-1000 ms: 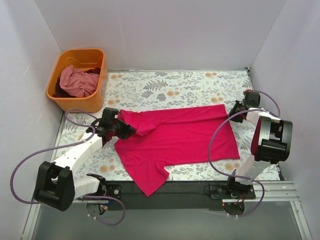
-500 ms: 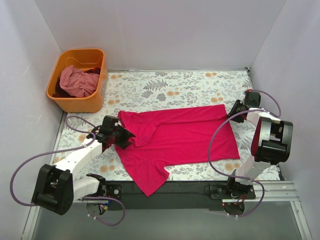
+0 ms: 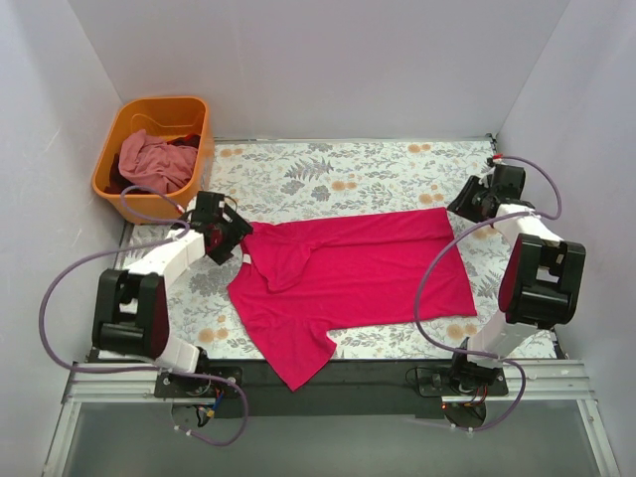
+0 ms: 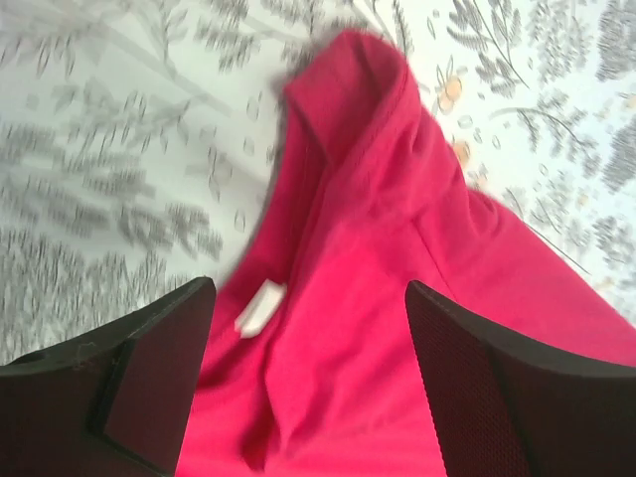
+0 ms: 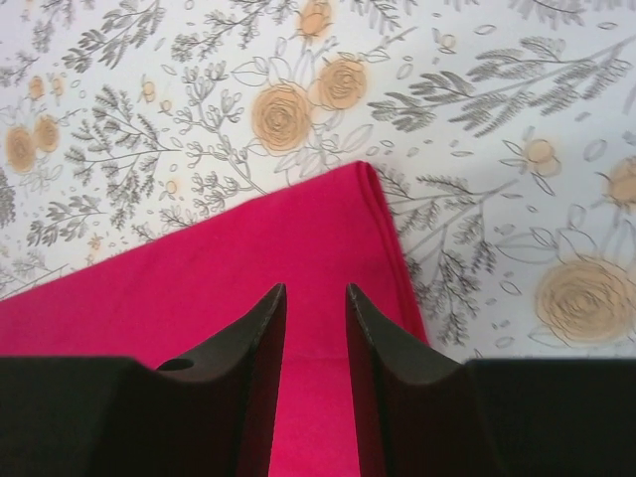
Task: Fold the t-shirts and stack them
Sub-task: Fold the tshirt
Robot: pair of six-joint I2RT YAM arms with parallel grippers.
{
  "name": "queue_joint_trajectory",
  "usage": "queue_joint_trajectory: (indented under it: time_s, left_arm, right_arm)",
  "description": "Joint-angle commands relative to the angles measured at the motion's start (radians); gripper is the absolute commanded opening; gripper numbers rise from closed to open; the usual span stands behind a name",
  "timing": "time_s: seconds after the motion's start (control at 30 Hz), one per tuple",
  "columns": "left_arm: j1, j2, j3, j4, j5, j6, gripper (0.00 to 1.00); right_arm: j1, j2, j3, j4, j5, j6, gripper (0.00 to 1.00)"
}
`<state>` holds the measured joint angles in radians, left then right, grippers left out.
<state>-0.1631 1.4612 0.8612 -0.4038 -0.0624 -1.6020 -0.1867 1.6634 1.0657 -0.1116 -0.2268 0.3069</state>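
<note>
An orange plastic basket [image 3: 109,159] sits at the far left corner of the flowered tablecloth [image 3: 348,174], with plain white walls [image 3: 328,60] close around.

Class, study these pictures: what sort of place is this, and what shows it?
Probably a robotics lab test cell, not a home: left arm and right arm mounted at a floral-cloth table, plain white walls boxing it in, a crimson t-shirt spread out, an orange basket of clothes.

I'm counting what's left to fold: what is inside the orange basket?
Inside the orange basket, a crumpled dusty pink shirt lies on top, with darker fabric showing at its edges. Whatever lies beneath them is covered, so the number of garments cannot be told.
</note>
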Motion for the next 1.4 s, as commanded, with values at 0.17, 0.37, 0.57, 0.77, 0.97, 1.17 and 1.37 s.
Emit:
queue_joint_trajectory:
  time_s: [0.17,0.37,0.57,0.77,0.97,1.17,1.37]
  left_arm:
    - [0.016,0.237,0.206,0.034,0.003,0.188,0.66]
    - [0.017,0.261,0.271,0.026,-0.028,0.206,0.63]
    - [0.017,0.248,0.289,0.014,-0.071,0.218,0.63]
    - [0.022,0.307,0.323,0.0,-0.048,0.206,0.52]
    - [0.023,0.361,0.34,0.011,-0.066,0.205,0.38]
    - [0.027,0.413,0.357,0.022,-0.103,0.221,0.16]
    - [0.045,0.459,0.381,0.019,-0.149,0.24,0.0]
  right_arm:
    - [0.01,0.116,0.079,0.078,-0.15,0.014,0.33]
    - [0.009,0.165,0.093,0.089,-0.181,0.023,0.32]
    - [0.01,0.182,0.099,0.101,-0.197,0.029,0.32]
    - [0.01,0.211,0.1,0.128,-0.207,0.063,0.29]
    - [0.009,0.245,0.094,0.148,-0.187,0.077,0.25]
    - [-0.003,0.295,0.106,0.165,-0.146,0.093,0.19]
    - [-0.051,0.36,0.129,0.17,-0.098,0.133,0.19]
